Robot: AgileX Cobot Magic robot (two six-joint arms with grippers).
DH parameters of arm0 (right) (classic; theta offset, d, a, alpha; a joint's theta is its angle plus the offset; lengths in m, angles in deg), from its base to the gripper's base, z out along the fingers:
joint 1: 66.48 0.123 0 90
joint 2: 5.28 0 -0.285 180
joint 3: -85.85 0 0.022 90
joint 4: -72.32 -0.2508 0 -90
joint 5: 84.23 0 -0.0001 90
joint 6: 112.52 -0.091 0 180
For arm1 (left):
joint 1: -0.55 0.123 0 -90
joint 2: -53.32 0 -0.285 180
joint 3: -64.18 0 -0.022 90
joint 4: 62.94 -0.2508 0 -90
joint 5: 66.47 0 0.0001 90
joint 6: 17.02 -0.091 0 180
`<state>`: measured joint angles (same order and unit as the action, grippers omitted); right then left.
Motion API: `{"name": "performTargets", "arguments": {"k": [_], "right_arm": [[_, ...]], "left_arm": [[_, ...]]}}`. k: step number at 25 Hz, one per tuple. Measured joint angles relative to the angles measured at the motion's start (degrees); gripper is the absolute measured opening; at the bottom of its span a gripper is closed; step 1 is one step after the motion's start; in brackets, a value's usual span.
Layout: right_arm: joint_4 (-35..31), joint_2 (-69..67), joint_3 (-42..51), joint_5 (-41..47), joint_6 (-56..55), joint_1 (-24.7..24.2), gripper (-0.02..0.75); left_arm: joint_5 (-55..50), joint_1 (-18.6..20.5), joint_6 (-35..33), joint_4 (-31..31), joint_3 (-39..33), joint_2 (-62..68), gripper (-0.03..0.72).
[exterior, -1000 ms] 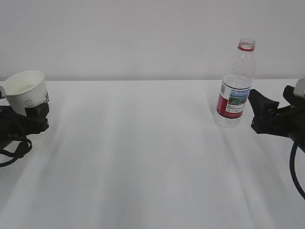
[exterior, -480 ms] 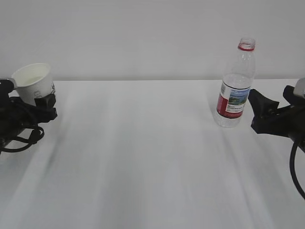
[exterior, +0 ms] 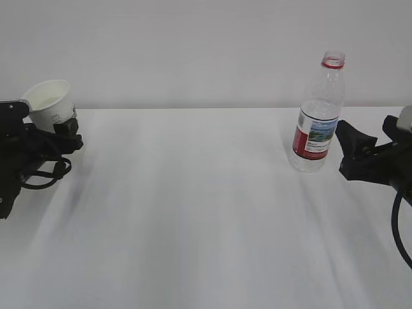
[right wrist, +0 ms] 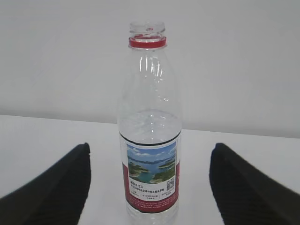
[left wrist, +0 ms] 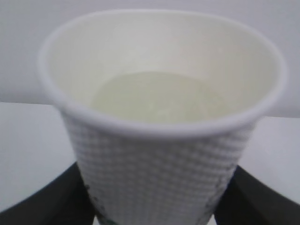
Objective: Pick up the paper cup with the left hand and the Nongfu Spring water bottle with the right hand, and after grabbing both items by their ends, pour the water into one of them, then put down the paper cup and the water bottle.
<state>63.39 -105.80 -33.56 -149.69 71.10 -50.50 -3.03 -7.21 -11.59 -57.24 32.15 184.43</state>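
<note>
Our left gripper [exterior: 56,132] pinches the paper cup [exterior: 50,104] low on its body at the far left of the white table [exterior: 193,212], lifted and held roughly upright to the left of the Nongfu Spring water bottle [exterior: 317,116]. From the wrist we see the dark fingers [left wrist: 65,197] flanking the cup's dimpled wall [left wrist: 161,173] and a pale, faintly yellowish pool of water [left wrist: 159,96] inside — though how deep it sits we cannot judge from this angle.

Well to the left of the bottle, then, is where the cup hangs. The bottle itself stands upright and uncapped on the table, and our right gripper [exterior: 351,151] waits just to its right with jaws spread wide, apart from it; the wrist view frames the label [right wrist: 151,171] squarely between the two fingers [right wrist: 51,187], neither touching plastic.

To do this step well, we judge, the right arm should slide straight forward until the fingers bracket the bottle's lower body, then close gently — thin ribbed plastic buckles easily, and an open neck spills.
</note>
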Motion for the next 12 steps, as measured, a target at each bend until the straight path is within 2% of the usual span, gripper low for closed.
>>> {"name": "performTargets", "arguments": {"k": [12], "right_arm": [[0.0,0.0,0.0,0.0,0.0,0.0,0.592]], "left_arm": [[0.0,2.7,0.5,0.1,6.2,4.2,0.491]]}}
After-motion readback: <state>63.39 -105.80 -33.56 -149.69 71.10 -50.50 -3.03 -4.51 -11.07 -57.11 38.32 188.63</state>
